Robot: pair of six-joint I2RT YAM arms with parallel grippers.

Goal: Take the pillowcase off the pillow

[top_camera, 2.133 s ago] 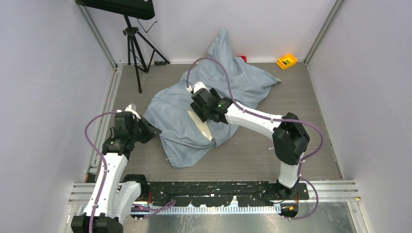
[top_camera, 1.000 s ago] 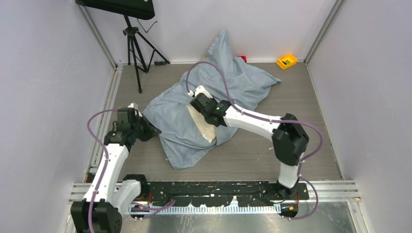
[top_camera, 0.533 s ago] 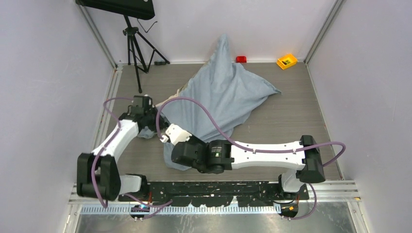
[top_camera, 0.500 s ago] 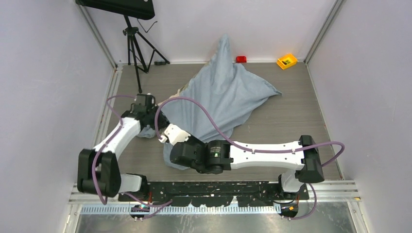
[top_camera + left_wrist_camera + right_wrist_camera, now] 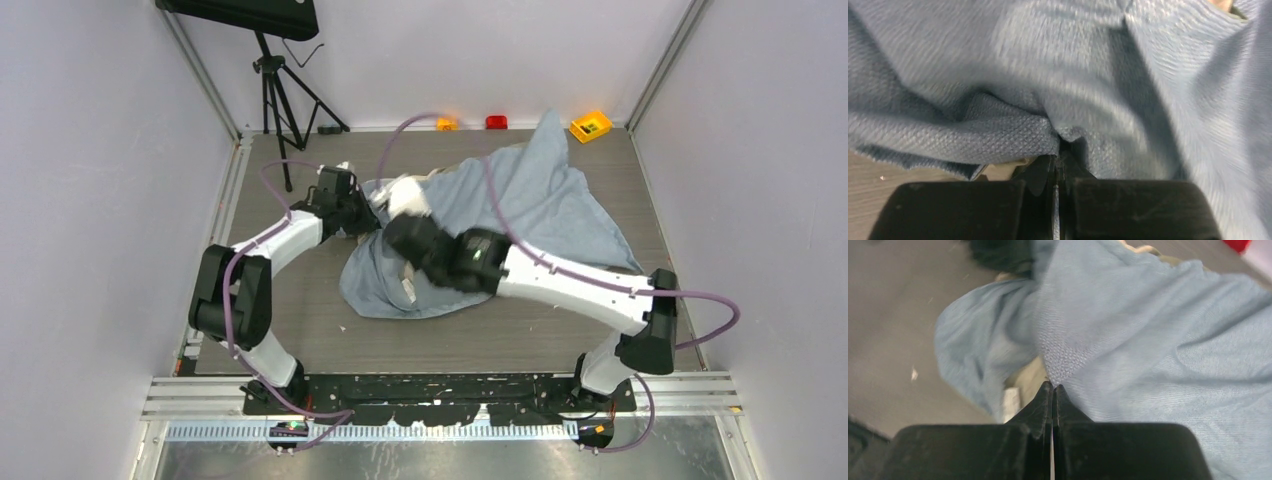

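While both arms grip the pillowcase point(image 5: 545, 200) at its left folds, seemingly to work its mouth open, the pillow point(image 5: 408, 287) lies inside it in the middle of the desk point(image 5: 300, 330), only a cream strip showing. Stretched far forward, the left end effector point(image 5: 1058, 152) is pinched tight on a fold; reaching across leftward, the right end effector point(image 5: 1052, 389) is clamped on fabric close by.

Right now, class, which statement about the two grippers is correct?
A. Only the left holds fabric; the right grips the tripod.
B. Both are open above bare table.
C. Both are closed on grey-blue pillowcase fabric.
C: the wrist views show the left gripper and the right gripper closed, each with a fold of the pillowcase pinched at its tips.
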